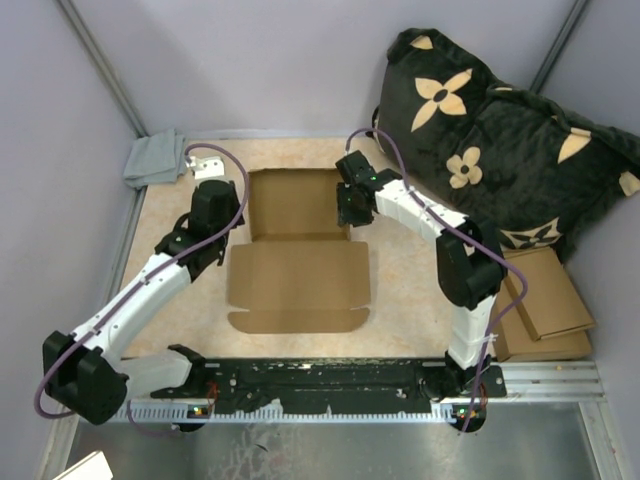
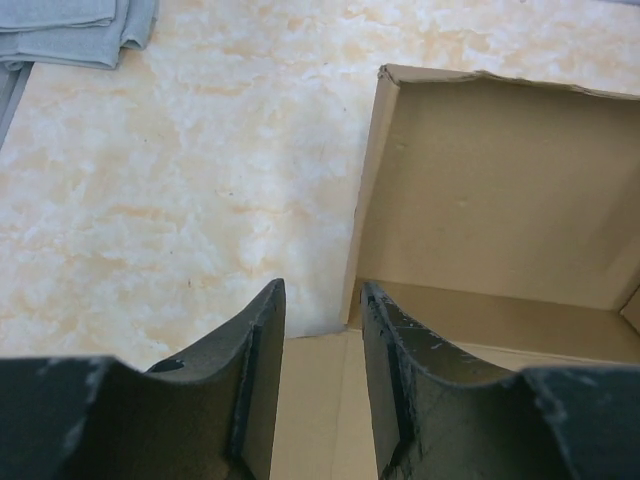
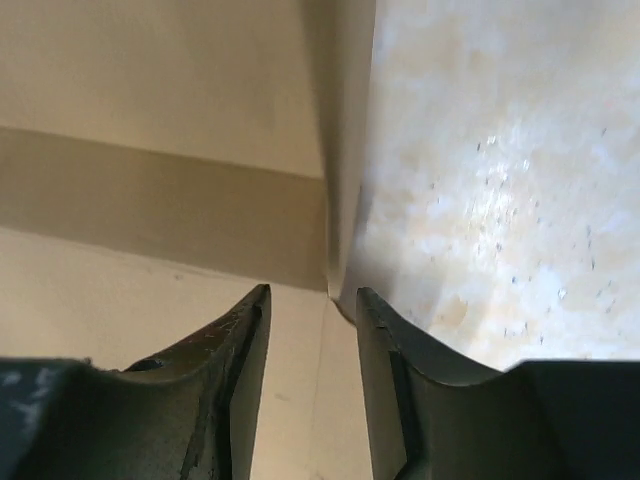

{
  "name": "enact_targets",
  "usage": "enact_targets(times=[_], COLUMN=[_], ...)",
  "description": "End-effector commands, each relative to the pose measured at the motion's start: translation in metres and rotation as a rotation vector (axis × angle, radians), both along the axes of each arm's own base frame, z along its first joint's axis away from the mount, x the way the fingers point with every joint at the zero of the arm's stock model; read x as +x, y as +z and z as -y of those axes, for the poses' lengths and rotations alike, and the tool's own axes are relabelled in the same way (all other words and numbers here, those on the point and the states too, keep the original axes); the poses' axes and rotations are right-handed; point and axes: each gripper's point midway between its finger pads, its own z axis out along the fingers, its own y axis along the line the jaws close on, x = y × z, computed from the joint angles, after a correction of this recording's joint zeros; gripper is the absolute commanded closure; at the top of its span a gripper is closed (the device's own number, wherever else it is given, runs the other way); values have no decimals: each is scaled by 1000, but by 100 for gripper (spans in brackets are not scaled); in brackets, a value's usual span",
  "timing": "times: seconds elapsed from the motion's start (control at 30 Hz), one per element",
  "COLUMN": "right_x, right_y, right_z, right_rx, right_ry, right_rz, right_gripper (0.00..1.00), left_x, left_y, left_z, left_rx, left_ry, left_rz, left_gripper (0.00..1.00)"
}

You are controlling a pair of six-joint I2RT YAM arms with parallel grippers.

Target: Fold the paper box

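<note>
Brown cardboard fills part of both wrist views: my left pincer [image 2: 322, 290] stands spread and empty, with the raised left wall of the paper box [image 1: 300, 250] just ahead of its tips and slightly to their right. My right pincer [image 3: 312, 292], also spread and empty, has the right wall's edge straight ahead of its gap. With neither wall pinched, I judge either could sag outward, or a closing finger could crease the thin board or shove the box along the table [image 1: 400, 280]. I can read no brand, label or lettering anywhere.
</note>
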Motion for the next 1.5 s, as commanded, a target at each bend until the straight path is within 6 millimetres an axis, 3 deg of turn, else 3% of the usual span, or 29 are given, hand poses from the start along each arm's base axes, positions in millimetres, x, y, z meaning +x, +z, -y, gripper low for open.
enact_targets(times=[0.0, 0.07, 0.13, 0.2, 0.27, 0.3, 0.33, 0.37, 0.47, 0.5, 0.57, 0.63, 0.7, 0.77, 0.83, 0.97, 1.13, 1.3, 1.47], right_x=[-31, -35, -32, -16, 4, 11, 18, 27, 64, 79, 108, 137, 158, 173, 186, 185, 169, 159, 159], right_y=[42, 57, 87, 133, 186, 215, 230, 234, 212, 217, 208, 197, 183, 166, 151, 119, 77, 38, 13], right_z=[3, 19, 34, 39, 30, 23, 14, 8, -11, -13, -11, -6, 1, 10, 22, 31, 18, 19, 16], right_rx=[41, -10, -65, -83, -56, -17, 28, 95, 398, 495, 561, 462, 360, 295, 230, 161, -15, -139, -147], right_ry=[47, 40, 41, 77, 148, 194, 248, 271, 284, 259, 206, 160, 122, 89, 60, 22, 67, 42, 33], right_rz=[-38, 5, 88, 236, 417, 525, 600, 640, 525, 481, 383, 367, 362, 359, 387, 355, 272, 208, 163], right_gripper=[58, 57, 57, 56, 50, 39, 8, 2, 1, 1, 23, 47, 62, 66, 63, 51, 37, 37, 42], left_x=[1, 1, 1, 1, -1, -3, -5, -7, -13, -16, -21, -26, -29, -32, -34, -43, -52, -52, -52], left_y=[28, 33, 34, 34, 34, 34, 35, 35, 37, 39, 43, 44, 44, 42, 37, 24, 7, 3, 5], left_z=[-1, 1, 2, 5, 6, 6, 6, 7, 7, 7, 4, 3, 6, 10, 13, 20, 26, 26, 28], left_rx=[-77, -88, -94, -99, -118, -131, -144, -158, -194, -201, -217, -236, -259, -280, -294, -331, -376, -357, -338], left_ry=[27, 22, 13, 2, 1, 0, 0, 1, -4, -7, 1, 0, -16, -36, -47, -78, -109, -120, -137], left_rz=[55, 66, 70, 65, 61, 61, 62, 65, 75, 79, 84, 92, 101, 96, 79, 35, 19, 6, -8], left_gripper=[58, 58, 57, 57, 57, 58, 57, 57, 58, 58, 58, 58, 58, 58, 59, 60, 61, 61, 61])
